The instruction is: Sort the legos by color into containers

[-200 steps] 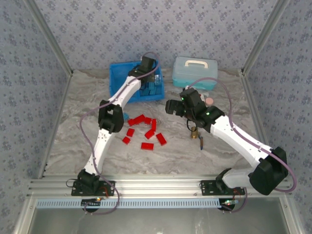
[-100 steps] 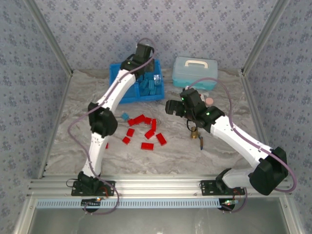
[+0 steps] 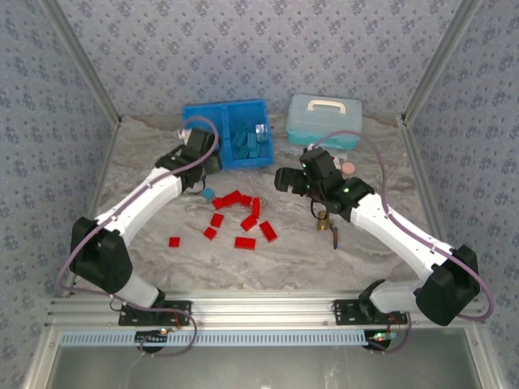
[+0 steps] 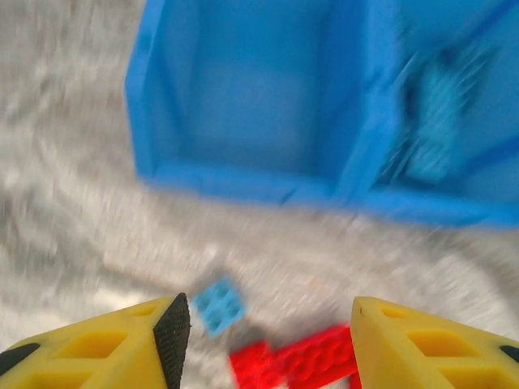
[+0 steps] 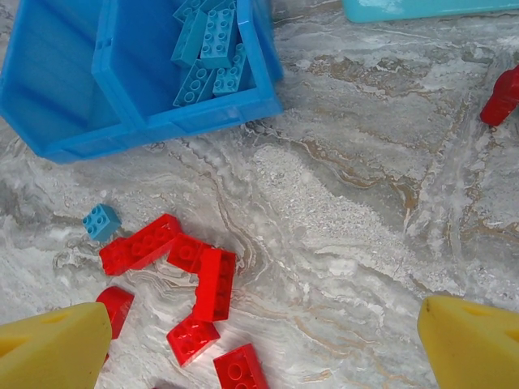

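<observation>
My L gripper (image 4: 263, 324): part open, empty. One blue lego (image 4: 219, 301) lies on the bench (image 4: 73, 203) just ahead, nr my L finger (image 4: 172, 324), w/ red legos (image 4: 302, 361) beside it. The tray (image 4: 243, 182) is beyond, w/ more blue ones (image 5: 207, 40) in its R compartment. R gripper (image 5: 263, 344): wide open, empty.

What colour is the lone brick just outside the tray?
The brick is light blue, clearest in right wrist view.
</observation>
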You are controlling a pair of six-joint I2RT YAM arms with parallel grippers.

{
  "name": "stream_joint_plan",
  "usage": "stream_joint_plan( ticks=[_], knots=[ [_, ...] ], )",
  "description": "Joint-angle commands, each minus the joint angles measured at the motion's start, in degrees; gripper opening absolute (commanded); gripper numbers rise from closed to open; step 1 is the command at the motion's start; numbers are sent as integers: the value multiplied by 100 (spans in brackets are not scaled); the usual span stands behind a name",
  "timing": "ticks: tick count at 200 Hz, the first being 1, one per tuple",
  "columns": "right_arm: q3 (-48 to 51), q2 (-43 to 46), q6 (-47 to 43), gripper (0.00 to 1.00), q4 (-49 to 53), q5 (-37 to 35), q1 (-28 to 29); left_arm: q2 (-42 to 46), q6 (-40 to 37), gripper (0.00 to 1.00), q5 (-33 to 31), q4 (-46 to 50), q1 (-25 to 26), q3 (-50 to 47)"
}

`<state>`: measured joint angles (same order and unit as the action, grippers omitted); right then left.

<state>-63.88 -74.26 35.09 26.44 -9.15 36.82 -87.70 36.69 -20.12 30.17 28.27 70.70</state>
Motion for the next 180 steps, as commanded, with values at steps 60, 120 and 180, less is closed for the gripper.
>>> stream_joint_plan(
  ticks=[60,120,180],
  knots=[
    [-116,-29,50,100,86,-25,126,-1064,1043,69,1326,-794,-612,-660],
    [-125,52,57,100,200,-157,117,-1894,1228,71,1240,-584,-621,-72],
    [-149,24,34,100,140,-127,104,-2120,1148,53,1160,-333,-630,-132]
  ],
)
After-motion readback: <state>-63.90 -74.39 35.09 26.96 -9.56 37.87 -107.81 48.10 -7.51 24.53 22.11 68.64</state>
